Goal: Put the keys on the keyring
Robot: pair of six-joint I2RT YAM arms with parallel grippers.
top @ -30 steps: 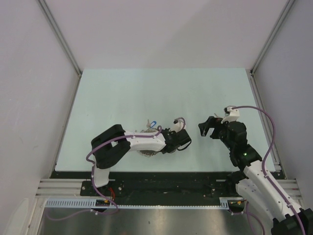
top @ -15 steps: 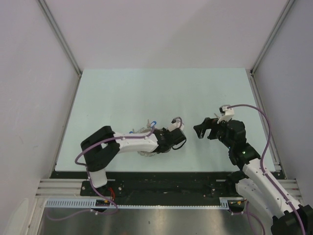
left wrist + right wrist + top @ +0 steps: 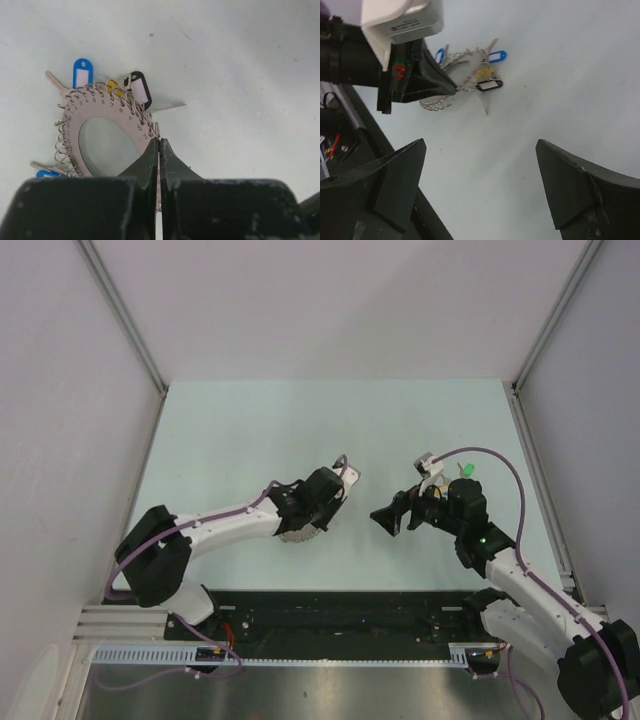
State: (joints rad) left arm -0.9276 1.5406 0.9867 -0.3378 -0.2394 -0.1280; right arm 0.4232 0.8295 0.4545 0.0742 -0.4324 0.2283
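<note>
The keyring [image 3: 107,117] is a flat grey ring edged with small wire loops. Keys hang from it with blue [image 3: 82,72], yellow [image 3: 114,88] and black [image 3: 140,90] caps, and another blue cap [image 3: 47,173] shows low on the left. My left gripper [image 3: 159,142] is shut on the keyring's rim; in the top view the left gripper [image 3: 303,523] sits over the keyring [image 3: 296,533]. My right gripper [image 3: 385,519] stands wide open to its right and holds nothing. It faces the keyring [image 3: 440,100] and the black-capped key [image 3: 489,85].
A small bright green piece [image 3: 466,471], possibly a key's cap, lies on the table behind the right wrist. The pale green table [image 3: 250,430] is walled by white panels on the left, back and right. A black rail [image 3: 340,605] runs along the near edge.
The left gripper has closed on the keyring's rim and risen, and its arm has swung out to the left. The right gripper has moved left toward the keyring and stayed open.
</note>
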